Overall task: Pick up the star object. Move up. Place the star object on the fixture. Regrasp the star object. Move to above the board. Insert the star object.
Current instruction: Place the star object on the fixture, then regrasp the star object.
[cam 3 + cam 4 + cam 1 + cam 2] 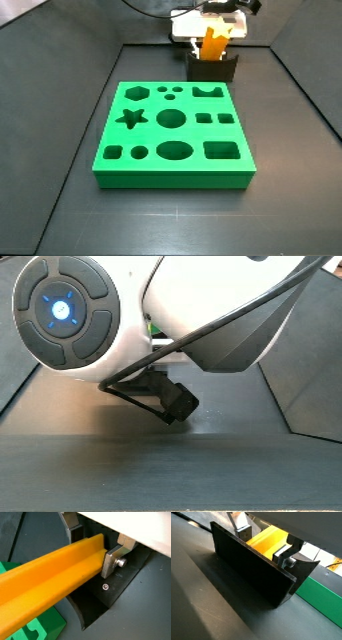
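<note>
end effector point(90, 539): closed on star object point(50, 574) | place: over fixture point(211, 68), far side | board point(174, 135): nearer, on desk point(80, 215)

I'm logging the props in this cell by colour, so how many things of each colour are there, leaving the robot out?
Orange-yellow: 1, the star object, between the gripper's fingers at the fixture.
Green: 1, the board.
Dark grey-black: 1, the fixture, beyond the board in a side view.
Total: 3
</note>
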You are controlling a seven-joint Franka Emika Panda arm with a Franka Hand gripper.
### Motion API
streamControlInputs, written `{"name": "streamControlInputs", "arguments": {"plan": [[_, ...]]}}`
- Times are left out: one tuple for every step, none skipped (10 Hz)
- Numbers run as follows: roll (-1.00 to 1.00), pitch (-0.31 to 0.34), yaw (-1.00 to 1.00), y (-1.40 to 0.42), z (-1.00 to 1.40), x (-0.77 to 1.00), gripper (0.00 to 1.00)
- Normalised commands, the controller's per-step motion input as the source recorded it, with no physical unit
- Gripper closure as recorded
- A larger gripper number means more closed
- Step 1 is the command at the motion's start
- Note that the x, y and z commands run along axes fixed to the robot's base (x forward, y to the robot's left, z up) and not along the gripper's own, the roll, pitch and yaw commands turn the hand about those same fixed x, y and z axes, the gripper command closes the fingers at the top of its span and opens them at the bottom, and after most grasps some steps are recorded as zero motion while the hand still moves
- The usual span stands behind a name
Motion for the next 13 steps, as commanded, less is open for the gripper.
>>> {"name": "streamControlInputs", "arguments": {"plan": [[-0.09, -0.003, -0.07, 0.04, -0.44, 0.07, 1.00], [0.00, 0.000, 0.00, -0.50, -0.17, 0.00, 1.00], [0.00, 0.000, 0.00, 0.00, 0.00, 0.00, 0.00], [-0.11, -0.021, 0.04, 0.00, 1.00, 0.00, 0.00], [-0.10, -0.019, 0.05, 0.00, 1.00, -0.01, 0.00], [-0.07, -0.020, 0.05, 0.00, 1.00, -0.02, 0.00], [-0.05, -0.020, 0.05, 0.00, 1.00, -0.03, 0.00], [-0.03, -0.015, 0.05, 0.00, 1.00, -0.05, 0.00], [-0.02, -0.007, 0.05, 0.00, 0.84, -0.05, 0.00], [-0.01, 0.000, 0.05, 0.00, 0.71, -0.05, 0.00], [-0.01, 0.021, 0.05, 0.00, 0.39, -0.04, 0.00], [0.00, 0.030, 0.04, 0.01, 0.26, -0.03, 0.00], [1.00, 0.069, 0.02, -1.00, 0.93, 0.00, 0.00]]}}
